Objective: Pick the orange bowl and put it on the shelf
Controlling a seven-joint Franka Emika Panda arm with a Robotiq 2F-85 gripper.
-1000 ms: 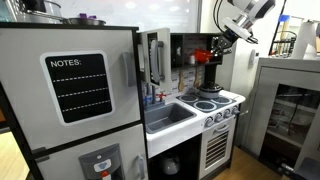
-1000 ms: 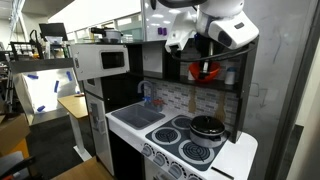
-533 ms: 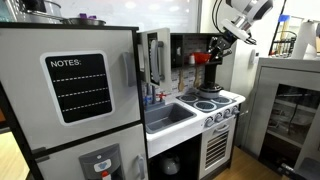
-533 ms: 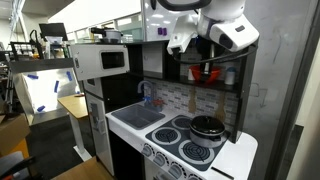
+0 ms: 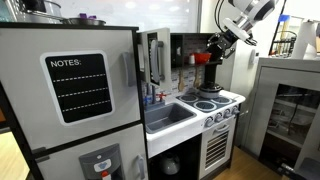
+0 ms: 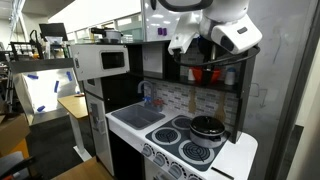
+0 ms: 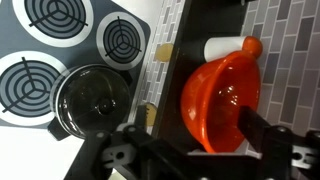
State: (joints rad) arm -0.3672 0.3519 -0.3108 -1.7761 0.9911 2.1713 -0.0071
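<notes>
The orange bowl point(image 7: 218, 98) stands upright on the dark shelf point(image 7: 173, 45) of the toy kitchen's black hutch, beside a white shaker point(image 7: 224, 47). In both exterior views the bowl point(image 5: 203, 58) point(image 6: 205, 74) shows as a red patch on the shelf point(image 6: 190, 87) above the stove. My gripper point(image 7: 193, 118) reaches into the hutch right at the bowl. Its jaws stand open, one dark finger point(image 7: 256, 128) crossing the bowl's rim and the other wide of it. In the exterior views the gripper point(image 5: 214, 47) point(image 6: 207, 63) hangs at the hutch opening.
A black lidded pot point(image 7: 90, 100) point(image 6: 207, 126) sits on a back burner under the shelf. Three bare burner rings point(image 7: 58, 12) surround it. The sink point(image 5: 168, 117) lies beside the stove, the hutch walls point(image 6: 242, 90) close in the shelf, and a glass-door cabinet point(image 5: 290, 105) stands nearby.
The jaws have spread from shut on the bowl to open, leaving the bowl on the shelf. The arm has hardly moved.
</notes>
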